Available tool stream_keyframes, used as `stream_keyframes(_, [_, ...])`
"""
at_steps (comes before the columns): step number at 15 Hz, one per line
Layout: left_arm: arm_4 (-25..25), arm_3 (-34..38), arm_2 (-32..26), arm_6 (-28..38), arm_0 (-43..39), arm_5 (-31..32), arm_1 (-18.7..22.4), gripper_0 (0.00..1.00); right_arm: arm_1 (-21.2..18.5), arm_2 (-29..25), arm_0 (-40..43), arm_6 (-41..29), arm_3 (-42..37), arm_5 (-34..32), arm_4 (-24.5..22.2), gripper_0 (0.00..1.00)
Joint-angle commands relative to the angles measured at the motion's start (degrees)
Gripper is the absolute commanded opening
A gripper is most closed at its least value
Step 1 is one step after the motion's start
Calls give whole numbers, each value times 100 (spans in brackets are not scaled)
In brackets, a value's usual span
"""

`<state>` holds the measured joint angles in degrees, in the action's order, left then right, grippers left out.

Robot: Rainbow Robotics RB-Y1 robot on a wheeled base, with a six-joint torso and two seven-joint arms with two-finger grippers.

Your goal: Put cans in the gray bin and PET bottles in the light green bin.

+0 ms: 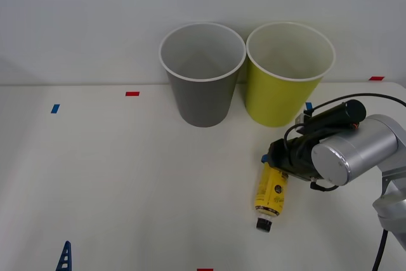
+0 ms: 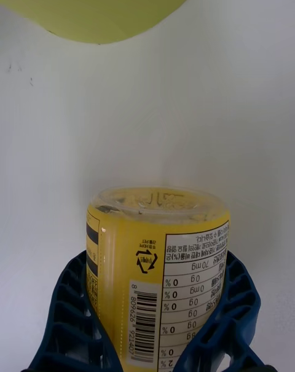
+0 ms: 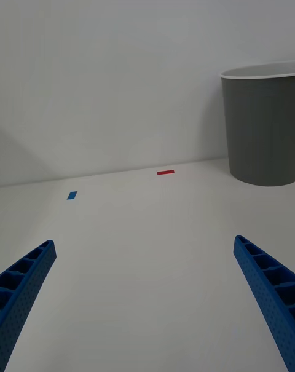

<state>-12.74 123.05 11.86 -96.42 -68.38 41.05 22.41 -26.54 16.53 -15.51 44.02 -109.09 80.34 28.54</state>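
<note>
- Front view, far left: the left gripper [image 3: 147, 304] is held raised at the bench [image 1: 114, 176] edge, jaws spread wide and empty.
- Centre: the gray bin [image 1: 202, 74] stands upright at the back of the bench; its visible interior holds nothing.
- Right of it, touching: the light green bin [image 1: 288, 73], visible interior likewise bare.
- Right: the PET bottle [image 1: 271, 192] lies on the bench in front of the light green bin, black cap toward the robot.
- The right gripper [image 1: 276, 158] has its jaws closed on the bottle's base end.
- Status: bottle grasped, not yet lifted; transfer to the light green bin remains.
</note>
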Motion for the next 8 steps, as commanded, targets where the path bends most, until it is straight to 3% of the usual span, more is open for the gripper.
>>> stream_keyframes(1, [0,0,0,0,0,0,0,100,0,-80,144,72,-191,-1,12,1])
stream_keyframes(3, [0,0,0,0,0,0,0,100,0,-203,346,309,-543,-45,20,0])
stream_keyframes(8, [0,0,0,0,0,0,0,100,404,-827,777,2172,-1070,-370,56,0])
